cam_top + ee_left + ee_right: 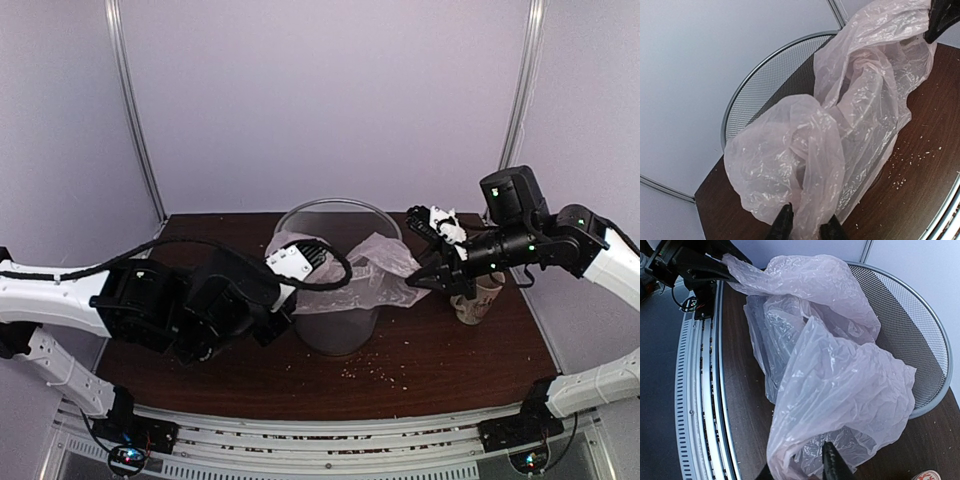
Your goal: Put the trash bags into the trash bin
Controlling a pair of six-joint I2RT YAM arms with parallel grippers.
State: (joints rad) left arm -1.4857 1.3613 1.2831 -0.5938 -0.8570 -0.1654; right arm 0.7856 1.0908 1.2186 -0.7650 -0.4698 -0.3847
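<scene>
Pinching opposite ends, left pincer [806, 227] and right pincer [800, 469] hold the trash bag [378, 278] across the trash bin [335, 330]; thin, limp, slippery film, likely best gripped bunched.

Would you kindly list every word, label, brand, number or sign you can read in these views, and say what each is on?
No text can be read in any view.
The mug carries a printed pattern, too small and blurred to tell whether it holds letters.
The trash bag is plain film with no print visible.
The trash bin shows bare mesh and no label.
</scene>
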